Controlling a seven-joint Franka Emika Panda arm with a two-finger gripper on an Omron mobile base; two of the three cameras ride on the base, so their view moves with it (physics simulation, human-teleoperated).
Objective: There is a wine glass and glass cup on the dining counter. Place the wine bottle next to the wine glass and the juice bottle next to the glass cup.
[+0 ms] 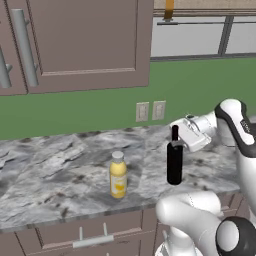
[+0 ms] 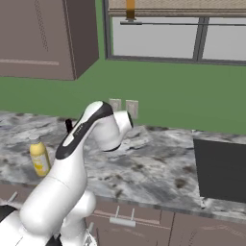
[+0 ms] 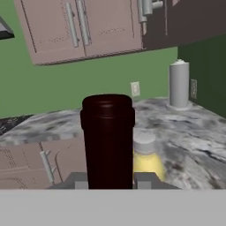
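Observation:
The tall, nearly black wine bottle (image 1: 174,165) stands upright on the marbled worktop (image 1: 50,170) over brown cabinets. My gripper (image 1: 176,137) reaches in from the right at its slim neck. In the hand view the dark red neck (image 3: 108,141) sits between the two finger tips, and my gripper (image 3: 108,181) is shut on it. The yellow juice bottle (image 1: 118,176) with a white cap stands to the left of the wine bottle, and behind it in the hand view (image 3: 148,159). From the right base view the juice bottle (image 2: 39,157) shows left of my arm. The wine glass, glass cup and dining counter are out of view.
Brown wall cabinets hang above the green wall with two outlets (image 1: 142,111). A grey roll-like canister (image 3: 178,84) stands at the back of the worktop. A black panel (image 2: 221,168) lies in the counter to the right. Drawers with handles (image 1: 92,241) run below.

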